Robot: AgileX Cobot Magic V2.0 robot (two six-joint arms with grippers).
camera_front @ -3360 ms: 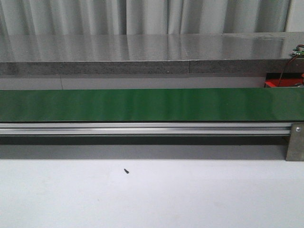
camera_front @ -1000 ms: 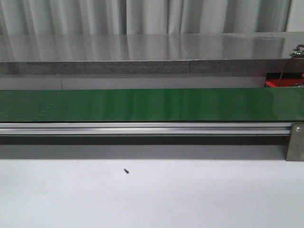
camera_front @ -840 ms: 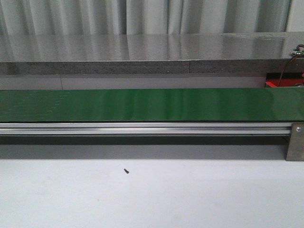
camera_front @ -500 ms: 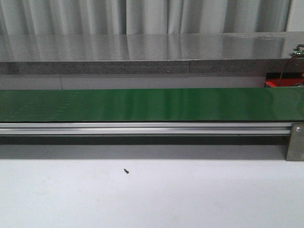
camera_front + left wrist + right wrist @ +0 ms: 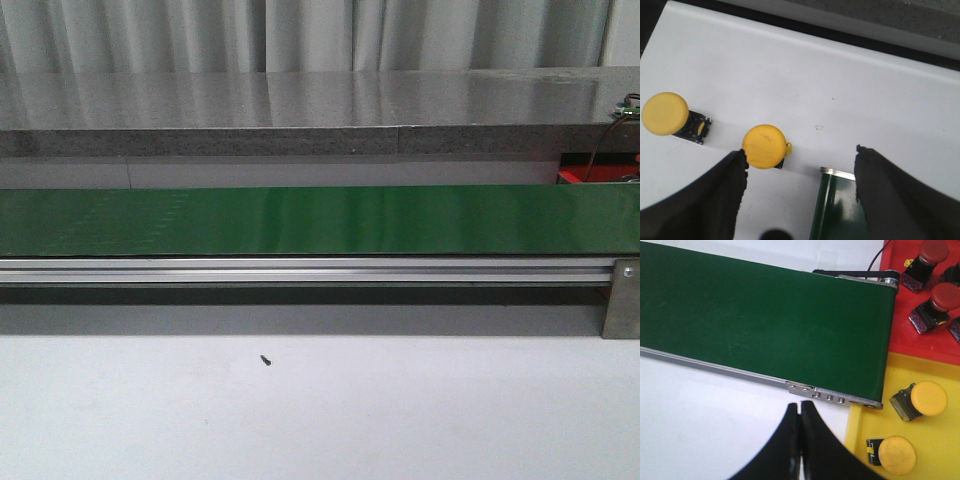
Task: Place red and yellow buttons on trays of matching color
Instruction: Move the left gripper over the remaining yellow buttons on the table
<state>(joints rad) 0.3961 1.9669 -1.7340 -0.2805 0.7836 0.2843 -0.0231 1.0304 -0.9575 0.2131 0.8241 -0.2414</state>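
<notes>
yellow buttons [image 5: 763,146]: 4 | red buttons [image 5: 945,296]: 2 | left pincer [image 5: 800,165] agape, empty | right pincer [image 5: 800,412] closed, empty

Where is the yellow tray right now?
In the right wrist view, the yellow tray lies past the end of the green conveyor belt, touching the red tray and holding two yellow buttons.

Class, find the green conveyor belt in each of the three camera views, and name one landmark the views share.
Front view: the green conveyor belt runs across the whole width, mid-picture.
Left wrist view: only its end shows, between the open fingers.
Right wrist view: it fills the upper left, ending beside the red tray.
Shared landmark: the belt's aluminium side rail.
</notes>
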